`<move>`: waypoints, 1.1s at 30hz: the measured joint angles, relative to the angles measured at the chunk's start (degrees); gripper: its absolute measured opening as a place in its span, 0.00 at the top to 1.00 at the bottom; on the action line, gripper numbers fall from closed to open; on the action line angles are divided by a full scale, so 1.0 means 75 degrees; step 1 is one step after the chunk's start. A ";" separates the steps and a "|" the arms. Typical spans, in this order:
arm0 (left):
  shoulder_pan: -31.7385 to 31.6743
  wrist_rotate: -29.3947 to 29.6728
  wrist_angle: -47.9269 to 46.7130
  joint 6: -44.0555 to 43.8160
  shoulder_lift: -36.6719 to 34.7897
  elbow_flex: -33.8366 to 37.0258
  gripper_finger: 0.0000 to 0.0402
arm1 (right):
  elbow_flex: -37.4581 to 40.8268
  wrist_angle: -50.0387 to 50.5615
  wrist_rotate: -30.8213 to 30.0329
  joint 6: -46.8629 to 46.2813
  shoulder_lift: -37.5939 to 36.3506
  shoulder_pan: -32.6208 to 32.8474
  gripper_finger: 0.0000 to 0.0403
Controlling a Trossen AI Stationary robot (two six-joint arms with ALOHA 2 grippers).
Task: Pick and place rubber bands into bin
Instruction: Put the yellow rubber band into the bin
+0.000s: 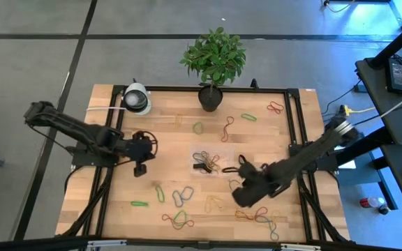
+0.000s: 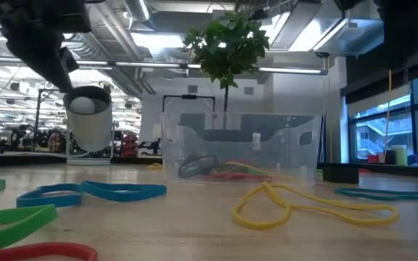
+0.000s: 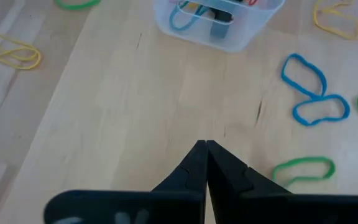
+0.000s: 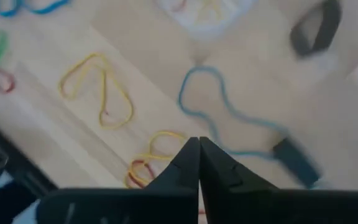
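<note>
The clear bin (image 1: 206, 162) stands mid-table with several bands inside; the low view shows its walls (image 2: 242, 148). Loose rubber bands lie all around: blue (image 3: 309, 93), green (image 3: 303, 168), yellow (image 4: 98, 90) and red-orange near the front edge (image 1: 179, 222). My left gripper (image 1: 140, 169) hovers left of the bin, shut and empty (image 3: 205, 144). My right gripper (image 1: 237, 199) is just right of and nearer than the bin. It is shut (image 4: 199, 142), with its tips well above a thin blue band (image 4: 194, 99). My right gripper's shut fingertips hover well above the thin blue band (image 4: 211, 132), which spreads out over the table toward the bin. They do not touch or pinch it.
A potted plant (image 1: 210, 97) and a white round device (image 1: 137, 99) stand at the far edge. Black frame rails (image 1: 295, 118) run along the table's sides. A black band (image 4: 316, 28) and a dark strip (image 4: 297, 162) lie near the right gripper. Bare wood shows between the left gripper and the bin.
</note>
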State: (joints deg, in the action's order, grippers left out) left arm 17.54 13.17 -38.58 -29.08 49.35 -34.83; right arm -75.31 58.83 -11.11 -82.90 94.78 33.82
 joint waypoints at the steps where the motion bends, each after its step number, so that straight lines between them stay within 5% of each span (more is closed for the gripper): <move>1: 0.0000 -0.0018 -0.0026 0.0087 -0.0157 0.0094 1.00 | -0.0152 0.0025 0.0060 -0.0359 0.0287 0.0033 0.97; 9: 0.0000 -0.0341 -0.0082 0.0681 -0.0776 0.0237 1.00 | -0.0516 -0.0370 0.0900 -0.2345 0.2009 0.0178 0.81; 17: 0.0000 -0.0767 -0.0082 0.0779 -0.0857 0.0237 1.00 | -0.0516 -0.0443 0.1250 -0.2936 0.2888 0.0175 0.71; 22: 0.0000 -0.1067 -0.0088 0.0767 -0.0857 0.0237 1.00 | -0.0559 -0.0603 0.1268 -0.2942 0.3150 0.0214 0.77; 27: 0.0000 -0.1105 -0.0085 0.0773 -0.0857 0.0237 1.00 | -0.0548 -0.0760 0.1241 -0.3118 0.3236 0.0247 0.97; 33: 0.0000 -0.1108 -0.0083 0.0765 -0.0854 0.0237 1.00 | -0.0836 -0.0025 0.1315 -0.3324 0.2863 0.0423 0.99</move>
State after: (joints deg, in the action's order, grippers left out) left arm 17.54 4.86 -39.20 -23.34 42.94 -33.05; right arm -81.57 58.64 -1.25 -107.83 116.25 36.99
